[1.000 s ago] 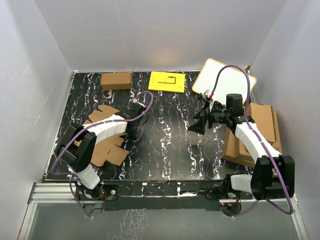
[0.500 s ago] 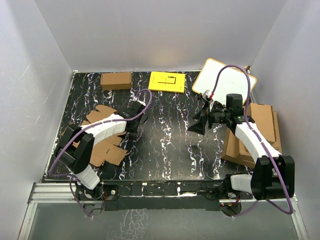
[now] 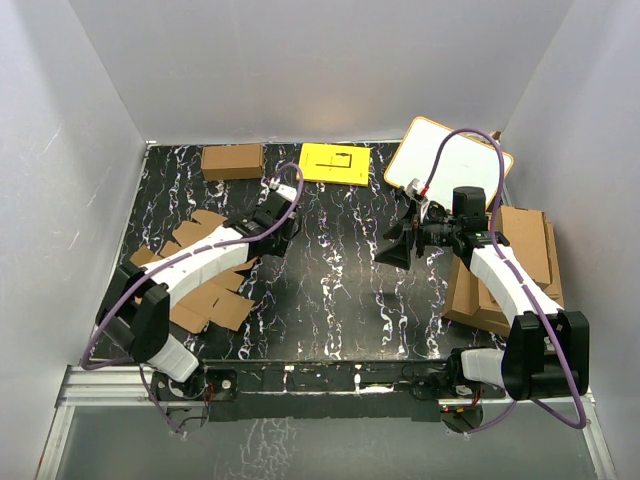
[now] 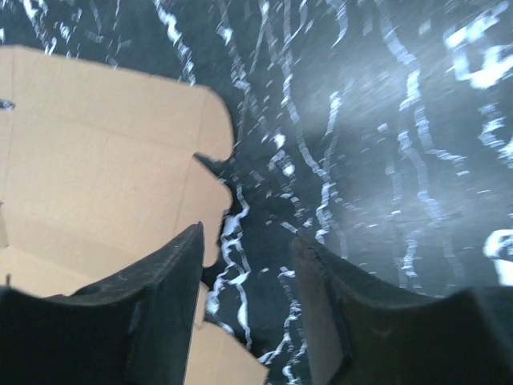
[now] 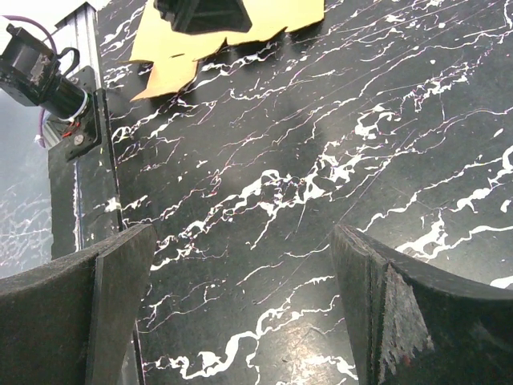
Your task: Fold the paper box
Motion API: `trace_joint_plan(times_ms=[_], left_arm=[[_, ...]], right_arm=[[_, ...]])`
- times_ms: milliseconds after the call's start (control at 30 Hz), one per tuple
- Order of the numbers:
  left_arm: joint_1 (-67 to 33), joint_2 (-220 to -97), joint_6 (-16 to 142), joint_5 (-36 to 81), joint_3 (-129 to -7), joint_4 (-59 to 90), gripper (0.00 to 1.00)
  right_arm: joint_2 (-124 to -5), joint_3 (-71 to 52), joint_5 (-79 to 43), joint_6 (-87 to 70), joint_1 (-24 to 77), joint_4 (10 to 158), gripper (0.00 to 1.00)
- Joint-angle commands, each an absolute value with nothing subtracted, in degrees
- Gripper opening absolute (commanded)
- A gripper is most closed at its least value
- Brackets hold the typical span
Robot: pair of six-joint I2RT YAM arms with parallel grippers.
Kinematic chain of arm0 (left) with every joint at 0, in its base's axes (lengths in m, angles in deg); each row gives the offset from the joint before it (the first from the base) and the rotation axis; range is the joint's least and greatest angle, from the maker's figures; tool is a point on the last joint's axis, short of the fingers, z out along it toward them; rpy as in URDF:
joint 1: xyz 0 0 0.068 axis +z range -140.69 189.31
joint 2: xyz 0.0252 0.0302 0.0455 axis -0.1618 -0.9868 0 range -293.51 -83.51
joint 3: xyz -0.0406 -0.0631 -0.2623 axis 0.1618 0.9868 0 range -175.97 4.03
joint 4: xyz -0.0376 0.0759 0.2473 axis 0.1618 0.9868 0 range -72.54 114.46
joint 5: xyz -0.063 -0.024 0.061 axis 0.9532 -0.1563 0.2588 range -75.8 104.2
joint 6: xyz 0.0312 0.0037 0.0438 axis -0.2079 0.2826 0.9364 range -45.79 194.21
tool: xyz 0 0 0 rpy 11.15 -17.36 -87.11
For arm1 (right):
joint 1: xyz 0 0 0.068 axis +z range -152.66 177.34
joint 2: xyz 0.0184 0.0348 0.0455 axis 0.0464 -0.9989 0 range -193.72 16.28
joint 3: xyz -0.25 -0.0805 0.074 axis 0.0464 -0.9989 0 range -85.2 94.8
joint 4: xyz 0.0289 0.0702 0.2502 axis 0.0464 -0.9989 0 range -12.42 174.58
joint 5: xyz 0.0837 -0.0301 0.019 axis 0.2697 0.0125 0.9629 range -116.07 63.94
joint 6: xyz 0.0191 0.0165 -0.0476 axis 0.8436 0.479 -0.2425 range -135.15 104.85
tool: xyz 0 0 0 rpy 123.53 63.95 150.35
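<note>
Left gripper [image 3: 284, 236] hung open and empty at the right edge of the flattened paper box [image 3: 225, 308], which lay on the counter's [image 3: 340, 290] left side, its long axis running roughly near to far. Right gripper [image 3: 400, 248], also open and empty, sat well apart from it, so the left arm was much nearer.

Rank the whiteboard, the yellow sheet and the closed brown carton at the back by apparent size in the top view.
1. Whiteboard, clearly largest.
2. Yellow sheet.
3. Closed brown carton, a little smaller than the sheet.
All three sit at the back, so nearness to the camera hardly skews this.
</note>
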State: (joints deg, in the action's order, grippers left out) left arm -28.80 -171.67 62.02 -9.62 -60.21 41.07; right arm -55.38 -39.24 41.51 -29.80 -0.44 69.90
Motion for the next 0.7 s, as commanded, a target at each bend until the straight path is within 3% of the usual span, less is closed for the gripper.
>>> trace_joint_plan(times_ms=[0,200,400,500,667], left_arm=[[-28.66,-173.42,66.13,-17.78,-56.22,45.52,0.51],[-28.66,-176.95,70.21,-21.48,-53.16,41.89,0.59],[-28.64,-183.65,71.24,-24.88,-53.45,40.42,0.59],[-28.49,-185.0,71.69,-26.26,-53.38,38.79,0.55],[-27.8,-185.79,72.41,-26.95,-53.78,36.8,0.41]], right_arm=[[-54.49,-39.23,44.03,-30.07,-0.27,74.3,0.99],[-54.57,-39.32,43.98,-30.09,-0.26,74.39,0.99],[-54.63,-39.43,43.72,-30.09,-0.22,74.43,0.99],[-54.82,-39.41,43.81,-30.09,-0.24,74.47,0.99],[-54.85,-39.4,43.79,-30.09,-0.27,74.47,0.99]])
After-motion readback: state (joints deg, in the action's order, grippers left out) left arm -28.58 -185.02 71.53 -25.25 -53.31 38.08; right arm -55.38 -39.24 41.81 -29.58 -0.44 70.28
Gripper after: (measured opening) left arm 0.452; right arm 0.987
